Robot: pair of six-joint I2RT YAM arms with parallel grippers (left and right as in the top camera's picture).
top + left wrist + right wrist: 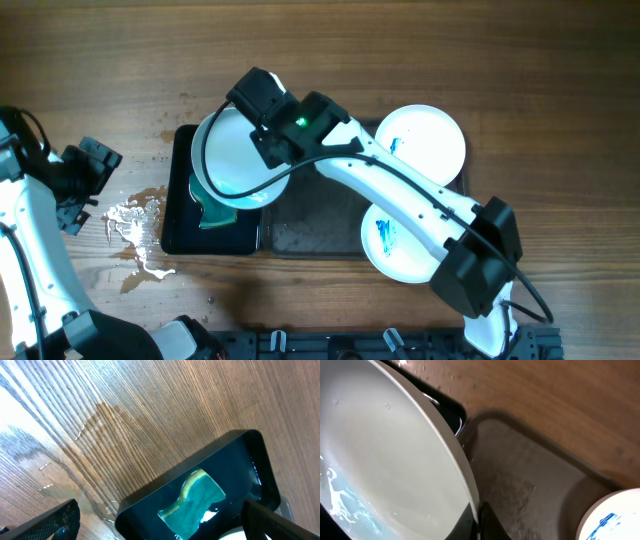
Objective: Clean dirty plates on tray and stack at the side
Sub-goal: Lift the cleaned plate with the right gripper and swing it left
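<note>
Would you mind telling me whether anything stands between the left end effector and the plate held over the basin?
Nothing visible does: between the open left end effector and the plate lie only the wet table and the basin with its low rim.

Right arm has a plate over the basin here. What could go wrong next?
The wet plate is pinched only at its rim by the right gripper; it may slip into the basin.
Water pools on the table beside the basin; drips could spread it.
The right arm spans two smeared plates on the tray and might clip them.
</note>
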